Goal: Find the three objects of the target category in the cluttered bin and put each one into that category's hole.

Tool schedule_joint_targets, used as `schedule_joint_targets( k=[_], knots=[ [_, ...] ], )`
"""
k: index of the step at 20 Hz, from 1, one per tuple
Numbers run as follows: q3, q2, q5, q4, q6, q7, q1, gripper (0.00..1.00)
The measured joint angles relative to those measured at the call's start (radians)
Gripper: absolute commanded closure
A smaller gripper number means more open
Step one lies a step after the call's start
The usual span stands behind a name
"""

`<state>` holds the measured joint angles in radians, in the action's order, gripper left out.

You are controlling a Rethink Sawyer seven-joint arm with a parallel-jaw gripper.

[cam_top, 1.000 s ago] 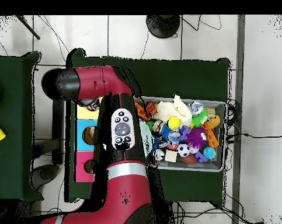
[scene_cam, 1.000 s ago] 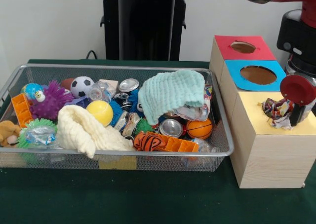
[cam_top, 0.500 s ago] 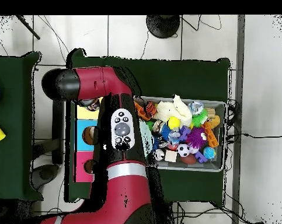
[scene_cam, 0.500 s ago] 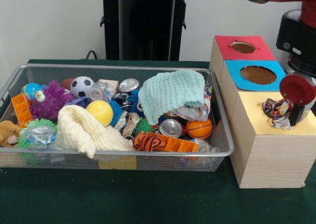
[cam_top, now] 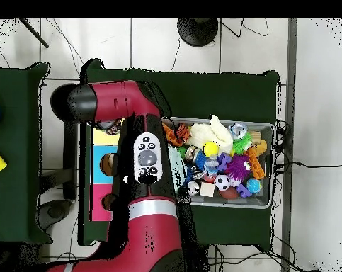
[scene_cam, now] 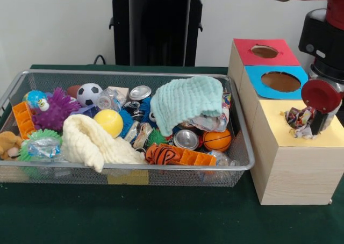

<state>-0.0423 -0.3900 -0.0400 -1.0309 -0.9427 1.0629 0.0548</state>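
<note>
The pincer (scene_cam: 310, 121) is holding the crumpled wrapper (scene_cam: 297, 121) at the hole of the yellow box (scene_cam: 290, 147).

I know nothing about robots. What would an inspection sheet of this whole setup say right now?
Surface: dark green table cloth.
Job's things: wire mesh bin; wooden box with red, blue and yellow hole panels; crumpled multicoloured wrapper at the yellow panel's hole.
Clutter: mint knitted cloth, cream cloth, yellow ball, soccer ball, orange mini basketball, crushed cans, purple spiky toy.
Gripper: gripper at the wrapper; state unclear.
Cables: black cable behind bin.
Surroundings: black pedestal, tiled floor.
</note>
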Motion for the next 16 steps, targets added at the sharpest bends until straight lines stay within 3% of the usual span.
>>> schedule_joint_targets(
  k=[16],
  knots=[
    [0.042,0.007,0.001,0.000,-0.066,0.000,0.018,1.00]
  ],
)
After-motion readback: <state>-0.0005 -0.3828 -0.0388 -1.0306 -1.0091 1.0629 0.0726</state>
